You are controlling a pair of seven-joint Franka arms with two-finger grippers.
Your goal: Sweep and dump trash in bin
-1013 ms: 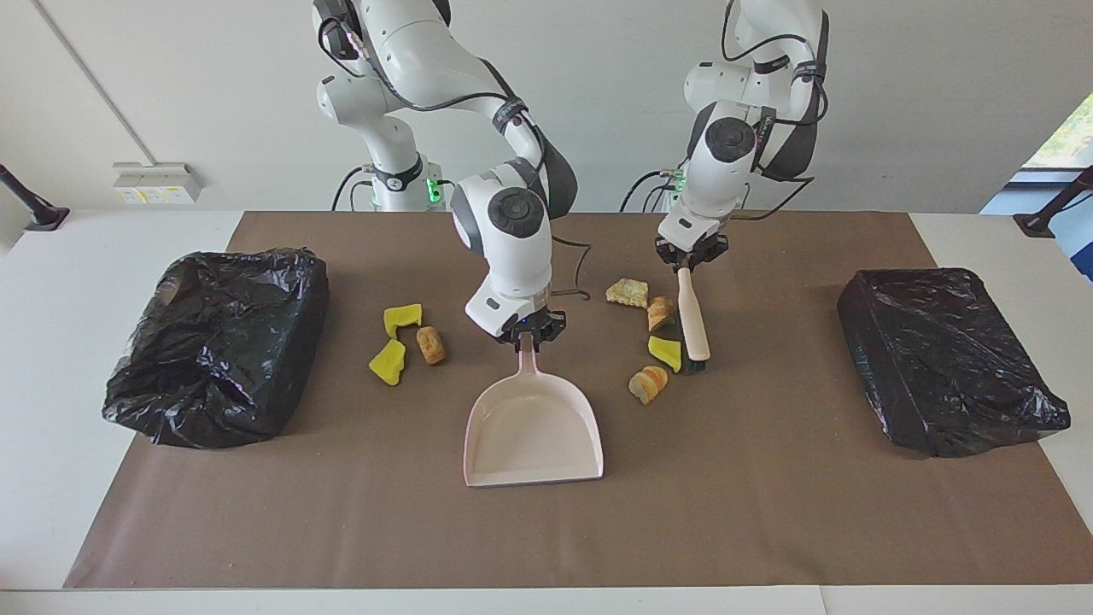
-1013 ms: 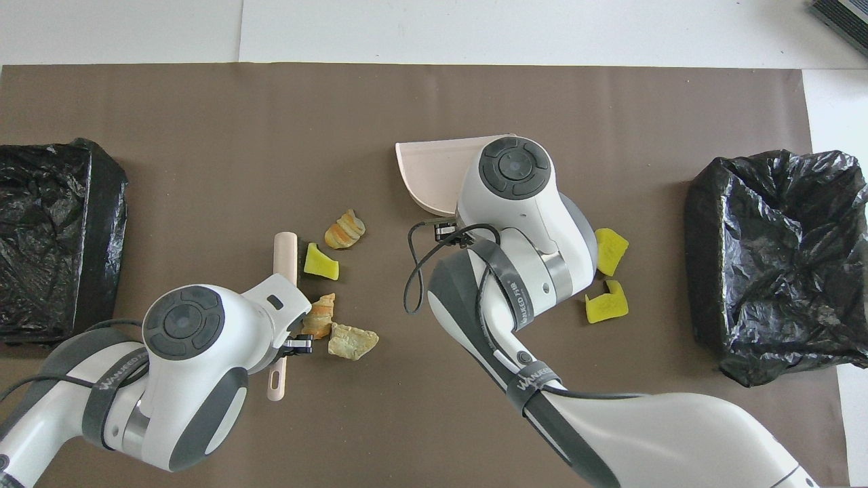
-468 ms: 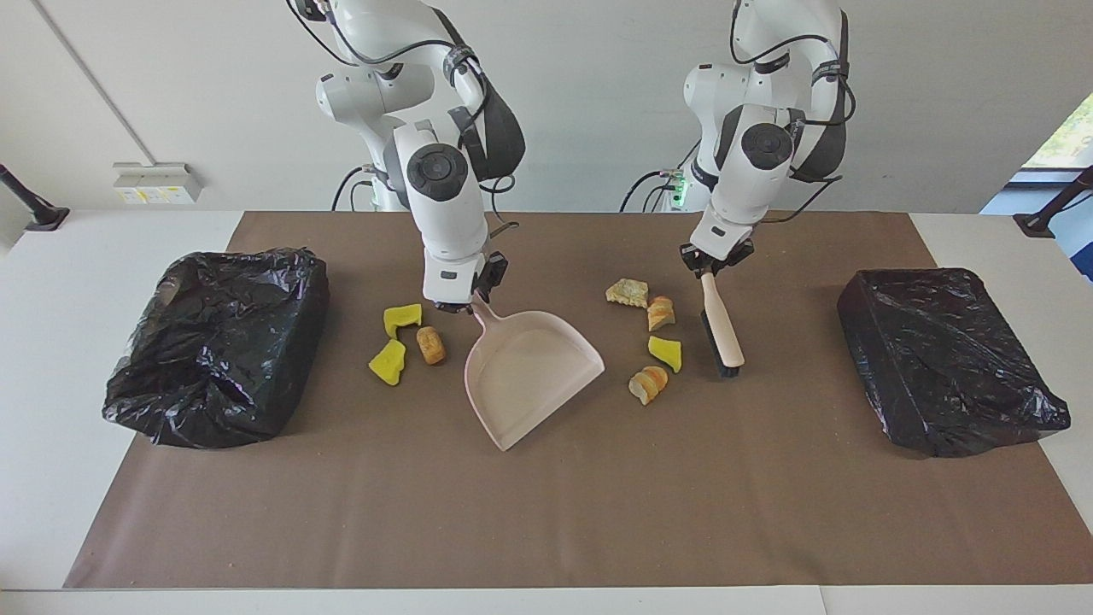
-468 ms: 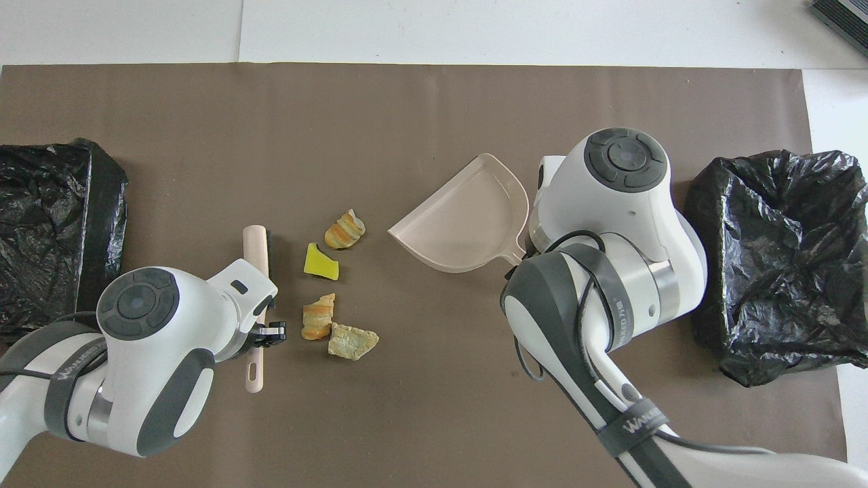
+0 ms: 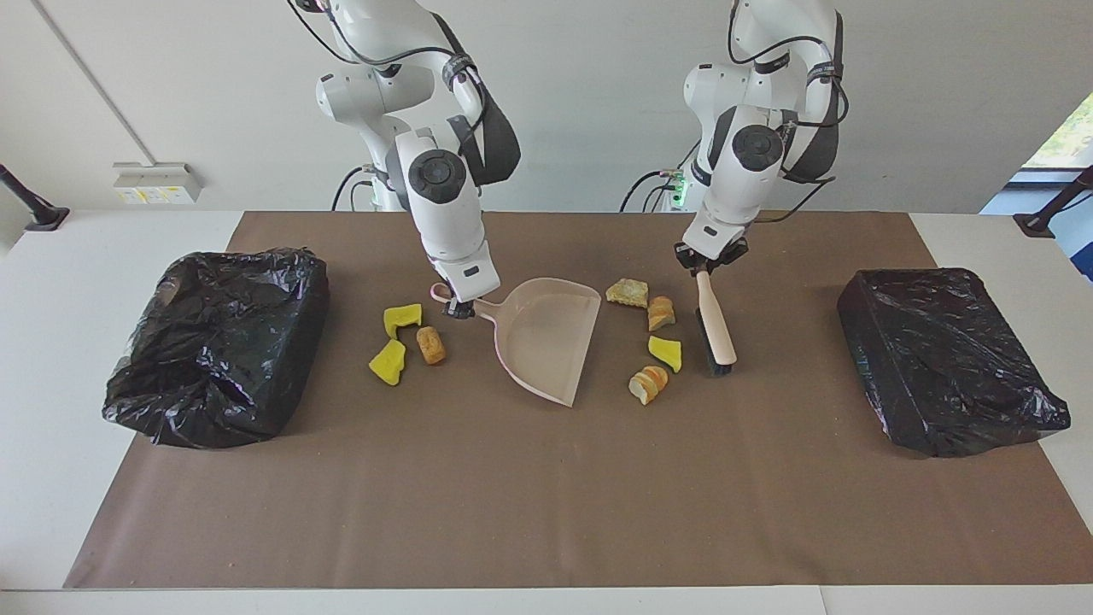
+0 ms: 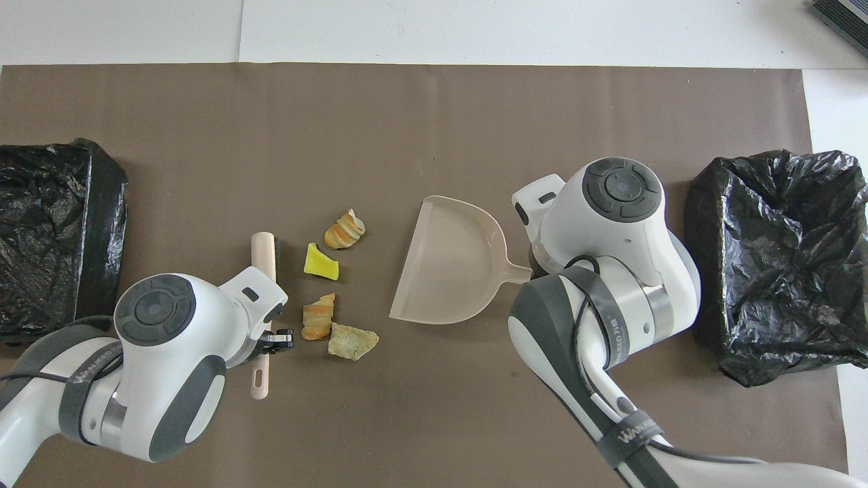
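- Two grippers, as I see them: right gripper at centre-left of the facing view, fingers pinched on the pink dustpan handle.
- Left gripper, upper centre-right, clamps the brush handle.
- Trash lies between dustpan and brush; more scraps sit beside the dustpan handle.

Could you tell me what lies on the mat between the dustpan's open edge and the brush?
Four scraps lie there: a beige pastry-like square, two tan bread-like slices and a yellow sponge bit. Both views show this, between dustpan and brush.

A brown mat covers most of the white table. A white socket box sits on the wall near the right arm's end.
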